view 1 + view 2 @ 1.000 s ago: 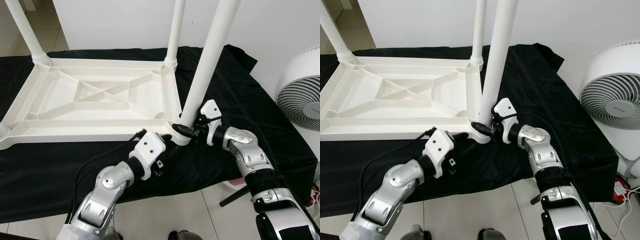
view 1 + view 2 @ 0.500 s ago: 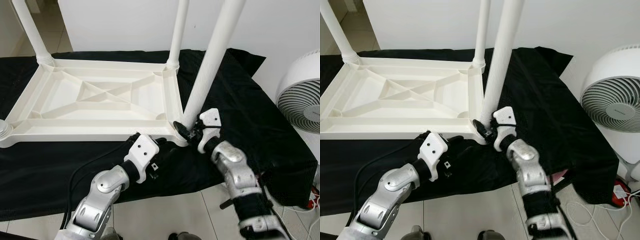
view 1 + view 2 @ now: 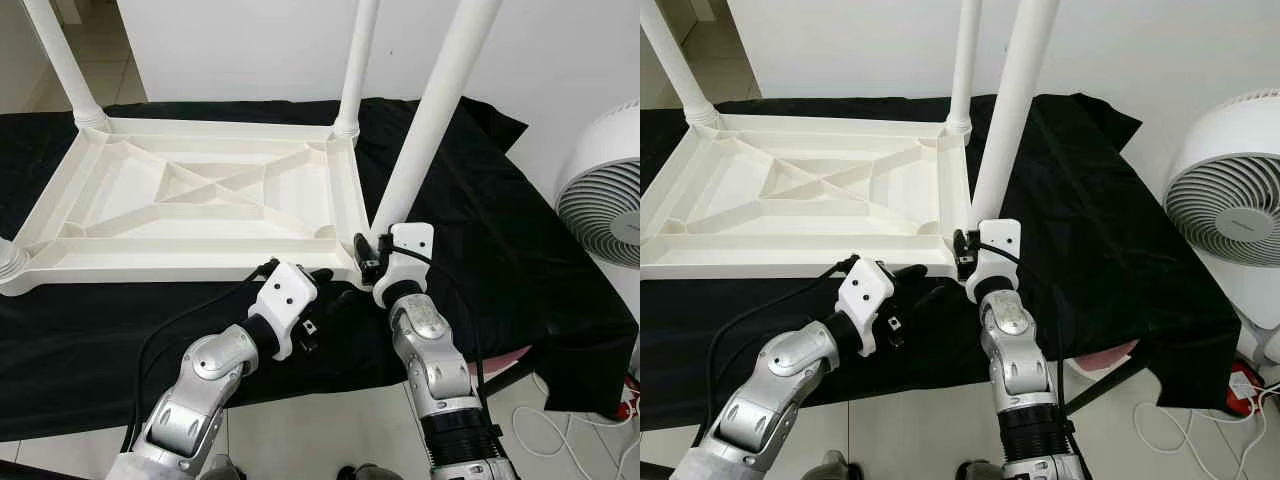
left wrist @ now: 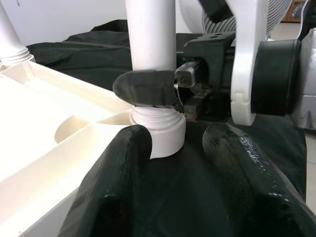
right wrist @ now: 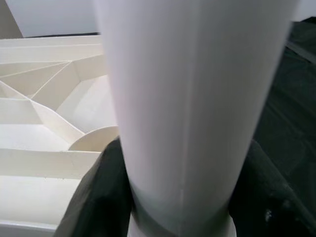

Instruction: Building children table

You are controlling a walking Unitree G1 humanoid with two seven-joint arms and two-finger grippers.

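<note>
Covering the low work surface is a black cloth, matte and creased, its edges hanging toward a pale tiled floor; a plain white wall closes the back of the room, and a round white fan with a fine wire grille stands off to the robot's right. On the cloth lies the children table top upside down, a white moulded plastic rectangle with a raised rim and diagonal stiffening ribs crossing at its middle. Smooth white tubular legs rise from its corners, among them a far left leg and a far right leg. The near right leg leans slightly and meets a ribbed, threaded collar at the corner nearest the robot. The right gripper is closed around the base of that leg just above the collar, its rubbery black fingers pressed to both sides of the tube. The left gripper hovers low over the cloth just beside the same corner, its two glossy black fingers spread apart and empty, one near the table rim and the other over the cloth.
</note>
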